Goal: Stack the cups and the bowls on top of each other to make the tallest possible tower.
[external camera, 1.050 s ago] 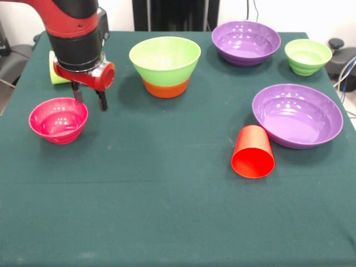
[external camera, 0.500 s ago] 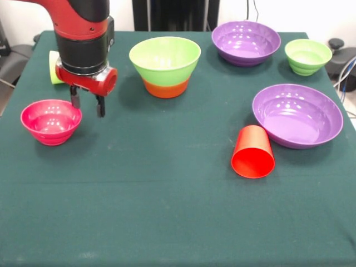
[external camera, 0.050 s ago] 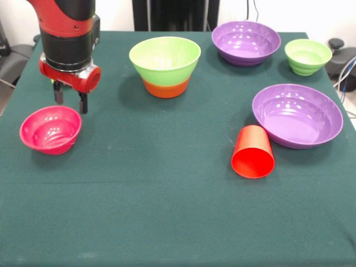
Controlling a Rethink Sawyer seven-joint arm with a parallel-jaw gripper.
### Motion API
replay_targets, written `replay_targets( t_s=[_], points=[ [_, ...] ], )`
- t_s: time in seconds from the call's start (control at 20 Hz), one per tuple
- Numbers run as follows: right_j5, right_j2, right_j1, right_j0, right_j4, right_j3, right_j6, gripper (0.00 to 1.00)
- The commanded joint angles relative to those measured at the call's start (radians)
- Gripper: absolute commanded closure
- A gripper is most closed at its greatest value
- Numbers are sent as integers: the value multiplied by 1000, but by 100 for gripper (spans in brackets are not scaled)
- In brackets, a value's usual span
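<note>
My gripper (external camera, 0.050 s ago: 70,100) hangs open just behind the far rim of the pink bowl (external camera, 0.050 s ago: 50,129), which sits at the left of the table, slightly tilted. Nothing is between the fingers. The tower (external camera, 0.050 s ago: 165,61) is a large lime green bowl nested on an orange bowl (external camera, 0.050 s ago: 165,88), standing right of the arm. A red cup (external camera, 0.050 s ago: 253,151) lies on its side, mouth toward the near edge, right of centre. Two purple bowls stand upright, one at the back (external camera, 0.050 s ago: 246,41) and one at the right (external camera, 0.050 s ago: 297,114). A small green bowl (external camera, 0.050 s ago: 307,55) stands at the back right.
The dark green table cloth (external camera, 0.050 s ago: 156,211) spreads wide across the near half. The table's left edge runs close to the pink bowl. The red cup almost touches the right purple bowl.
The gripper has moved left across the picture, staying open. The pink bowl has shifted left and a little nearer the front edge.
</note>
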Motion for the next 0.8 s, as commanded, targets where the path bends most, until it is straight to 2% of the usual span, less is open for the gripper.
replay_targets(
  t_s=[0.05,0.15,0.65,0.8],
  points=[
    [3,5,-83,17,30,17,34,0],
    [2,6,-93,15,32,19,25,0],
    [37,33,-28,8,53,-87,-13,0],
    [37,26,-24,9,58,-94,-11,0]
  ],
)
